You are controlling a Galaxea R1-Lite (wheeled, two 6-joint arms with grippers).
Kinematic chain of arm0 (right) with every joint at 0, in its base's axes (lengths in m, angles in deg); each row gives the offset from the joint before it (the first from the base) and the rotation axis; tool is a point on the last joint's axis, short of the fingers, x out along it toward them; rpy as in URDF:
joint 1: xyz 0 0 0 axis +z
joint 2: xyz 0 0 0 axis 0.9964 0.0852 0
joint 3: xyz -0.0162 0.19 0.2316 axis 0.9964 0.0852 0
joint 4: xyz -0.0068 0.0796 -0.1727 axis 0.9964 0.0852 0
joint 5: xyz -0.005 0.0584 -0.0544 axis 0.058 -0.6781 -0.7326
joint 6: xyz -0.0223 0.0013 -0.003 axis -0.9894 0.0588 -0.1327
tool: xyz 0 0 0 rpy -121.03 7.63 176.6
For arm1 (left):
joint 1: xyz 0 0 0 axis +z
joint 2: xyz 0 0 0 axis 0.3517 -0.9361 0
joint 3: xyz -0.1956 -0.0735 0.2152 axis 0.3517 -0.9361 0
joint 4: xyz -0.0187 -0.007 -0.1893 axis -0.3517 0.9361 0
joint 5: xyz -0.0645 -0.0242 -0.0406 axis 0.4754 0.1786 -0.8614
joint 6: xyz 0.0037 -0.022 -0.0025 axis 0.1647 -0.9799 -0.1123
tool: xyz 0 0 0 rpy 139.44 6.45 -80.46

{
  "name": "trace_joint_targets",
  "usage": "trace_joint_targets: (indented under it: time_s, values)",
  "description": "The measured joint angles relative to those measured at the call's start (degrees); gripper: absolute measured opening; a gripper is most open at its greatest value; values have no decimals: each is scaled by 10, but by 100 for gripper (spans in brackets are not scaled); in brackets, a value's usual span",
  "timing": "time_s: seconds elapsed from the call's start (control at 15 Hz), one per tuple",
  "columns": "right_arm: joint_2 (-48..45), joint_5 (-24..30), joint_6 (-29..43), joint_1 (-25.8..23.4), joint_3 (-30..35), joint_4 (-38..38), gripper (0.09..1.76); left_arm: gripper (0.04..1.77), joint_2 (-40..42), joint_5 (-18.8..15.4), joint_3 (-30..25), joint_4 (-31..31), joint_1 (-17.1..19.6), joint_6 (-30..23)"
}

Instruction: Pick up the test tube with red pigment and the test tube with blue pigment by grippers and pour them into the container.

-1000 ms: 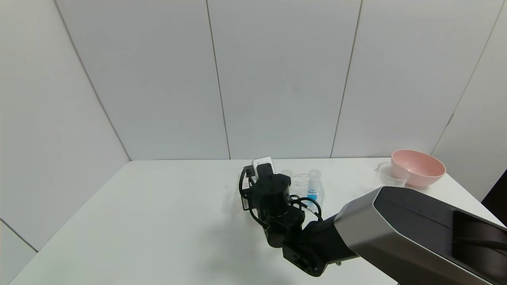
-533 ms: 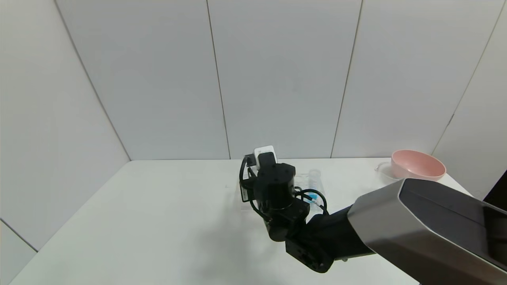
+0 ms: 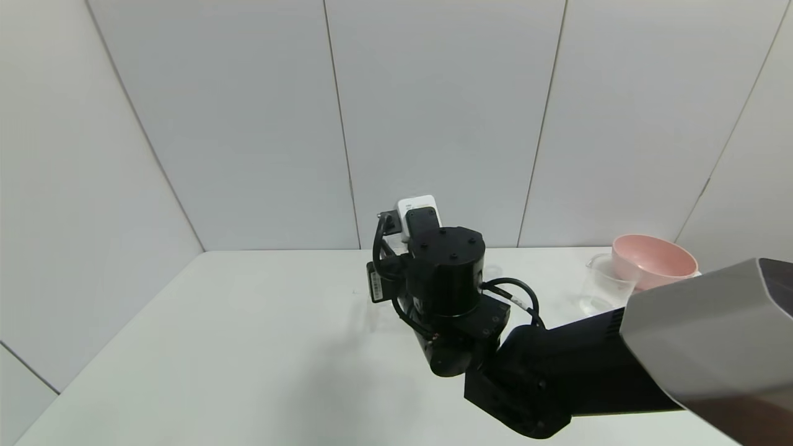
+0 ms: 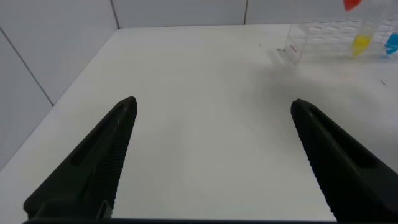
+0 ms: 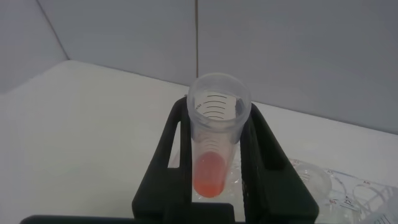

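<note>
My right gripper (image 5: 217,109) is shut on the test tube with red pigment (image 5: 214,143) and holds it upright above the clear tube rack (image 5: 339,186). In the head view the right wrist (image 3: 443,272) is raised over the table's middle and hides the tube and the rack. The left wrist view shows the rack (image 4: 323,34) far off, with the red liquid (image 4: 352,4) above it, a yellow tube (image 4: 360,43) and the test tube with blue pigment (image 4: 392,42) standing in it. The container, a clear beaker (image 3: 604,288), stands at the right. My left gripper (image 4: 212,102) is open and empty over bare table.
A pink bowl (image 3: 653,260) stands just behind the beaker at the table's far right. White walls close the table at the back and left. The right arm's grey forearm (image 3: 706,328) covers the near right part of the table.
My right arm has risen, lifting the red tube up out of the rack. The raised wrist now hides the rack and blue tube in the head view. The beaker has come into sight.
</note>
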Motion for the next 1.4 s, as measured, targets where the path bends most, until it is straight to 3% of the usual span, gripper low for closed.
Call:
trace_joint_targets:
  time_s: [0.4,0.67,0.87,1.13,1.4]
  values:
    - [-50,7,-5,-3,63,1,51,176,0,0,0,0,0,0]
    - [-140,51,-8,-17,201,-1,51,176,0,0,0,0,0,0]
    - [-240,115,-11,-57,315,3,51,176,0,0,0,0,0,0]
    - [-383,250,-25,-189,420,70,51,176,0,0,0,0,0,0]
    - [-491,408,-49,-370,443,188,51,176,0,0,0,0,0,0]
